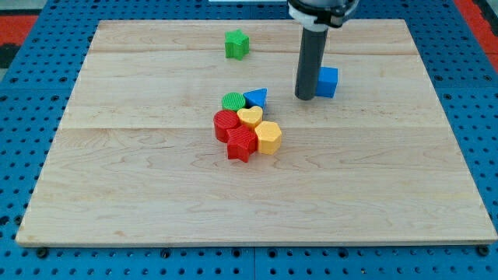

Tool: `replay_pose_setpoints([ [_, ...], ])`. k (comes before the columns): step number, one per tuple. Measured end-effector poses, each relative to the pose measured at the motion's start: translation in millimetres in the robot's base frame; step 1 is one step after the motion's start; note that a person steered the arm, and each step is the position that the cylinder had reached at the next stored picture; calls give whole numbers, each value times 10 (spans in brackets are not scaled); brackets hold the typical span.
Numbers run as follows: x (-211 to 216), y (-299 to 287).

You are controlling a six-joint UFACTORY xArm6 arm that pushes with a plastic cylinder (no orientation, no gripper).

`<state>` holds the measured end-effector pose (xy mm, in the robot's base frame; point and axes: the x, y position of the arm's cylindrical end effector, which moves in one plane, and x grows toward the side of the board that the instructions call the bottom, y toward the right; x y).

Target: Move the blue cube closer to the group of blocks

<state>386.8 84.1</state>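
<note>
The blue cube [327, 82] sits on the wooden board [156, 194], right of centre near the view's top. My tip [305, 97] stands just left of the cube, touching or almost touching its left side, between the cube and the group. The group lies at the board's centre: a green cylinder [233, 101], a blue triangular block [256, 98], a yellow heart [250, 117], a red cylinder [226, 124], a red star-like block [242, 144] and a yellow hexagonal block [268, 137], all packed together.
A green star-like block [236, 43] stands alone near the board's top edge, left of my rod. The board lies on a blue perforated table [23, 101].
</note>
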Motion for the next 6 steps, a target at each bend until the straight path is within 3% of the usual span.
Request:
replay_pose_setpoints([
  [2,-799,0],
  [3,-917,163],
  [5,-83,302],
  [6,-106,283],
])
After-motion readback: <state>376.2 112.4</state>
